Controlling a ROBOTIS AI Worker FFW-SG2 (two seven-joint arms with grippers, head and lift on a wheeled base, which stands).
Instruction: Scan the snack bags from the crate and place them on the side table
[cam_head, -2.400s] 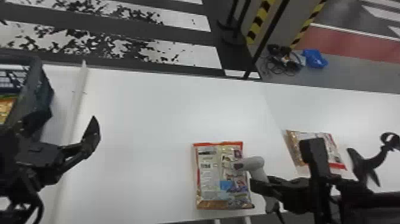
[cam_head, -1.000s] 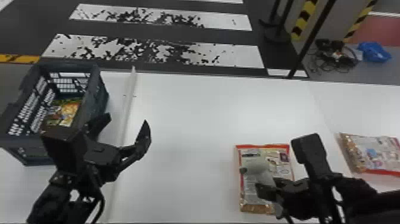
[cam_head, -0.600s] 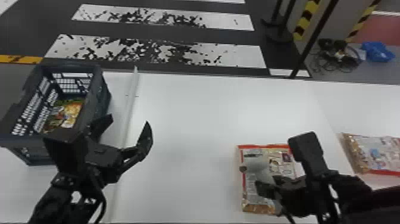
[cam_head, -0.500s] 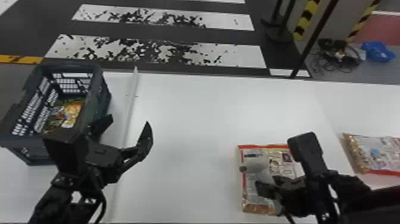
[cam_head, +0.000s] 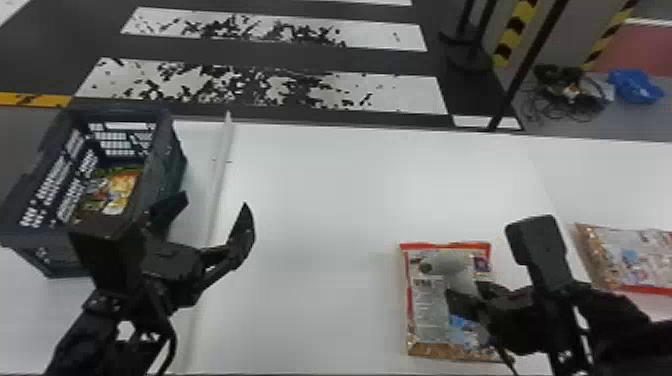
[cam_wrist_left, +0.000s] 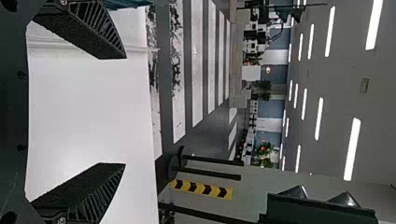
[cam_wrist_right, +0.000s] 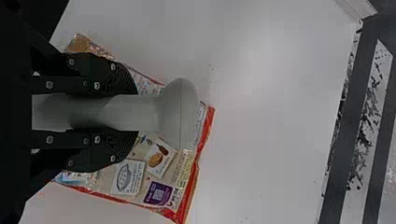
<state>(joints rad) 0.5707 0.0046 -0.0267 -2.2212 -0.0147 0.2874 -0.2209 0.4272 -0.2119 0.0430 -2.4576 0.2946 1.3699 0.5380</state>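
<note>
And here's the white tabletop (cam_head: 320, 200), with the dark crate (cam_head: 172, 155) sitting right on it! Just to the crate's right, a pale raised strip (cam_head: 220, 175) runs along the surface. Well to the right of the crate, a red-edged snack bag (cam_head: 425, 310) lies flat, and farther right from that crate, there's a second snack bag (cam_head: 635, 260), flat too!
</note>
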